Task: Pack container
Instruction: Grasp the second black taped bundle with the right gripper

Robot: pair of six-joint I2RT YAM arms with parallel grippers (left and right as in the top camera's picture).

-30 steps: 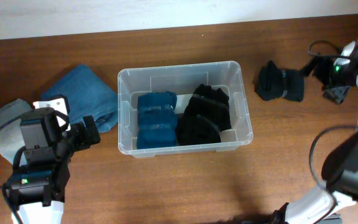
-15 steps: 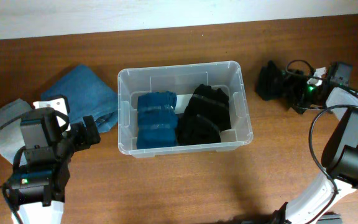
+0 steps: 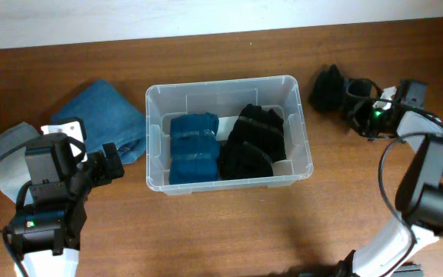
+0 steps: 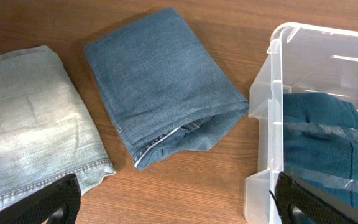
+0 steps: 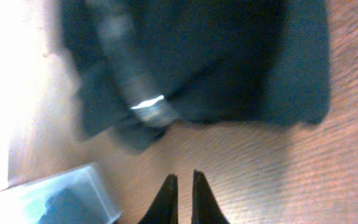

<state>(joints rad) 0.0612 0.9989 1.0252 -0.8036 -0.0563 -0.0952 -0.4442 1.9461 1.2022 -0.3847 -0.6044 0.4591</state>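
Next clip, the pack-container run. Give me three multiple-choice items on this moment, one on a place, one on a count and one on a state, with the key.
1. Relative to the container, where does the loose black garment lie?
A. Outside, to its left
B. Draped over its rim
C. Outside, to its right

2. How many folded denim pieces lie outside, left of the container?
A. One
B. Two
C. Three

3. How do the jaws of the left gripper stand?
A. Wide open, gripping nothing
B. Shut on denim
C. Shut on the container's rim

Key:
1 C: the overhead view shows it beyond the right wall.
2 B: there is a mid-blue piece and a pale piece.
3 A: the left wrist view shows the two fingers far apart, clamping nothing.
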